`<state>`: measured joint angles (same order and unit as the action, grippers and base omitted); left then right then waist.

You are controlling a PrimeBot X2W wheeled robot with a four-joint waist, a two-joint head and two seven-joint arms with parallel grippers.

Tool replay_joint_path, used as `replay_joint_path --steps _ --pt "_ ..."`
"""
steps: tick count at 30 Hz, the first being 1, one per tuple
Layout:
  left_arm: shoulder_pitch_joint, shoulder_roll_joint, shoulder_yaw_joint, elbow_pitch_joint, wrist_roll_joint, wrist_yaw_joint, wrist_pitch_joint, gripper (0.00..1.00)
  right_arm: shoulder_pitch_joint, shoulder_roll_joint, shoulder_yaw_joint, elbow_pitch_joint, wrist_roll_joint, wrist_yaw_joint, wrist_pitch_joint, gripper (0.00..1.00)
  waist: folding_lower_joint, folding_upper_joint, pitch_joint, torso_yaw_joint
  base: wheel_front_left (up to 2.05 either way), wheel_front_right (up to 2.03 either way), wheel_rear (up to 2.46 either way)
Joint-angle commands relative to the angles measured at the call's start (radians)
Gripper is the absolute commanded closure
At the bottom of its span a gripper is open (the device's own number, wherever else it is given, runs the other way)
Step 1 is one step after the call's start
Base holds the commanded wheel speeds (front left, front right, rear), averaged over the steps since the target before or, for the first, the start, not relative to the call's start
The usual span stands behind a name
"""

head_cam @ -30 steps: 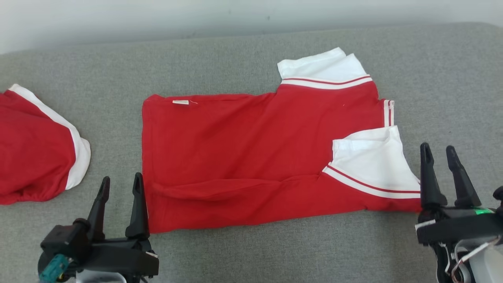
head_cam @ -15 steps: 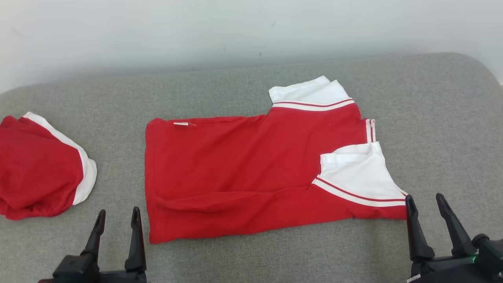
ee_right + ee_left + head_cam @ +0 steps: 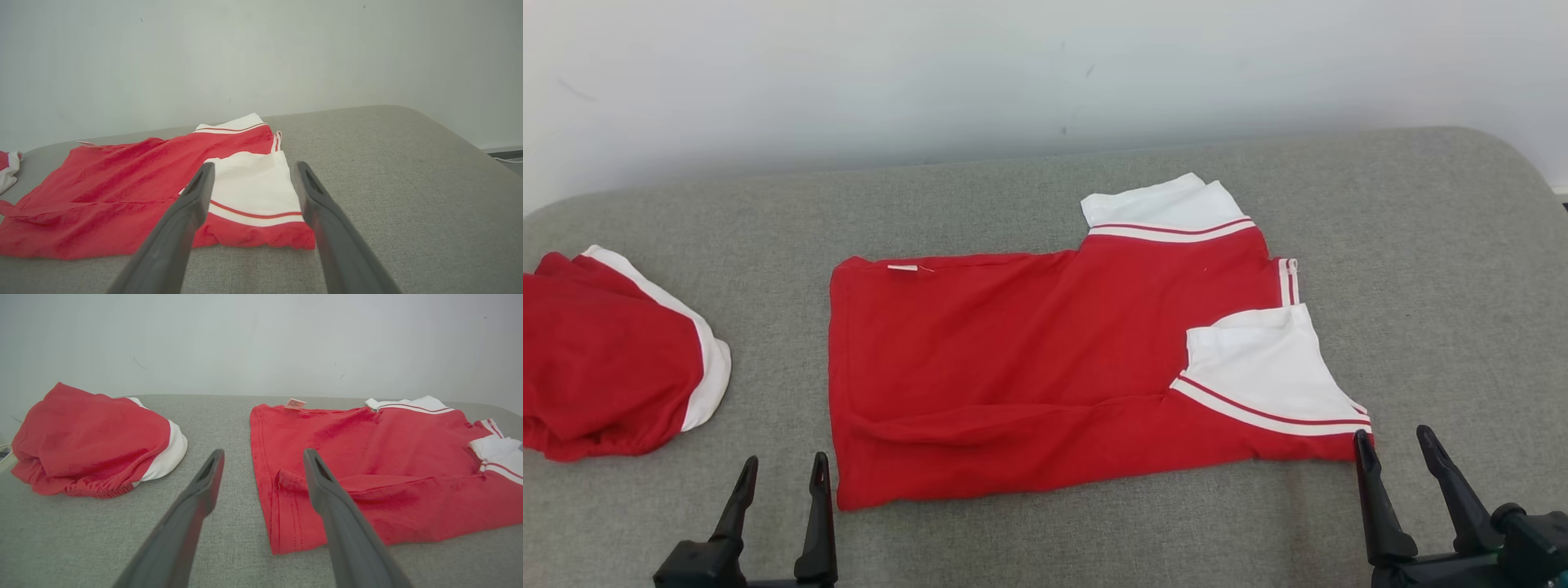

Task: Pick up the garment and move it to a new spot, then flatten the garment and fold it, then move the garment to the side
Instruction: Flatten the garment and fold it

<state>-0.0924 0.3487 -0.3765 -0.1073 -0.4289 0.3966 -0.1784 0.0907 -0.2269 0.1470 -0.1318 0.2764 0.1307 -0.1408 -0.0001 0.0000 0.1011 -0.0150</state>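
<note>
Red garment [image 3: 1029,367] lies flat on the grey counter [image 3: 1421,245]. I have my left gripper [image 3: 786,460] off its hem corner [image 3: 854,490], right gripper [image 3: 1392,434] beside its sleeve [image 3: 1258,367] (all 4 fingers released).

Bare bench [image 3: 1437,269] right of the flat red shirt [image 3: 1013,367] was free, w/ open strips in front of & behind it too. The gap btwn the shirt & the bunched red garment [image 3: 605,367] at left was clear. Left pincer [image 3: 780,478], jaws apart, sat just in front of that gap. Right pincer [image 3: 1395,445], jaws apart, sat at the shirt's near right corner; contact unclear. Wall [image 3: 931,82] closed off the far edge.
</note>
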Motion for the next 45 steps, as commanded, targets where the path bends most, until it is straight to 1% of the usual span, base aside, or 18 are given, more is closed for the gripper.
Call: replay_joint_path --steps 1,6,10,16,20,21,23,30,33,34,35,36,37,38,45 --pt "-0.010 0.000 -0.005 0.005 0.004 -0.005 0.001 0.00 -0.007 0.001 -0.002 -0.004 0.000 0.000 0.003 0.00 0.0001 0.0000 0.005 0.004 0.00 0.00 0.00" --pt "-0.025 -0.001 -0.013 0.010 0.006 -0.006 0.010 0.00 -0.026 -0.007 -0.010 0.004 0.004 0.000 0.006 0.00 0.0001 0.0000 0.015 0.013 0.00 0.00 0.00" --pt "-0.062 -0.007 -0.035 0.033 0.003 -0.026 0.039 0.00 -0.060 -0.022 -0.023 0.045 0.008 0.000 0.020 0.00 0.0001 0.0000 0.035 0.022 0.00 0.00 0.00" --pt "-0.134 -0.031 -0.064 0.128 -0.014 -0.064 0.061 0.00 -0.136 -0.055 -0.028 0.183 0.029 0.000 0.004 0.00 0.0001 0.0000 0.078 0.033 0.00 0.00 0.00" --pt "-0.174 -0.057 -0.076 0.200 -0.036 -0.092 0.064 0.00 -0.190 -0.070 -0.017 0.275 0.053 0.000 -0.014 0.00 0.0001 0.0000 0.108 0.037 0.00 0.00 0.00" --pt "-0.187 -0.069 -0.078 0.234 -0.051 -0.104 0.064 0.00 -0.216 -0.077 -0.010 0.321 0.062 0.000 -0.022 0.00 0.0001 0.0000 0.122 0.040 0.00 0.00 0.00" --pt "-0.197 -0.080 -0.080 0.261 -0.061 -0.113 0.060 0.00 -0.239 -0.080 -0.004 0.363 0.072 0.000 -0.027 0.00 0.0001 0.0000 0.133 0.044 0.00 0.00 0.00" --pt "-0.220 -0.105 -0.080 0.324 -0.100 -0.143 0.066 0.00 -0.294 -0.092 0.034 0.474 0.115 0.000 -0.023 0.00 0.0001 0.0000 0.157 0.052 0.00 0.00 0.00" --pt "-0.223 -0.112 -0.083 0.341 -0.124 -0.164 0.082 0.00 -0.312 -0.091 0.049 0.509 0.137 0.000 -0.029 0.00 0.0001 0.0000 0.159 0.054 0.00 0.00 0.00" --pt "-0.223 -0.117 -0.082 0.343 -0.134 -0.170 0.084 0.02 -0.318 -0.094 0.054 0.519 0.143 0.000 -0.033 0.00 0.0001 0.0000 0.159 0.055 0.00 0.00 0.00" --pt "-0.224 -0.118 -0.081 0.345 -0.141 -0.180 0.088 0.51 -0.323 -0.094 0.058 0.529 0.153 0.000 -0.030 0.35 0.0001 0.0000 0.159 0.055 0.00 0.00 0.00" --pt "-0.226 -0.114 -0.084 0.351 -0.142 -0.183 0.093 0.62 -0.324 -0.090 0.064 0.536 0.166 0.000 -0.028 0.55 0.0001 0.0000 0.158 0.055 0.00 0.00 0.00" --pt "-0.226 -0.114 -0.084 0.353 -0.148 -0.187 0.097 0.89 -0.327 -0.091 0.069 0.541 0.173 0.000 -0.033 0.82 0.0001 0.0000 0.156 0.055 0.00 0.00 0.00" --pt "-0.224 -0.118 -0.083 0.353 -0.159 -0.196 0.098 1.00 -0.329 -0.093 0.072 0.548 0.182 0.000 -0.033 1.00 0.0001 0.0000 0.154 0.055 0.00 0.00 0.00" --pt "-0.201 -0.113 -0.072 0.333 -0.192 -0.210 0.097 1.00 -0.309 -0.108 0.070 0.536 0.239 0.000 -0.055 1.00 0.0001 0.0000 0.136 0.053 0.00 0.00 0.00"
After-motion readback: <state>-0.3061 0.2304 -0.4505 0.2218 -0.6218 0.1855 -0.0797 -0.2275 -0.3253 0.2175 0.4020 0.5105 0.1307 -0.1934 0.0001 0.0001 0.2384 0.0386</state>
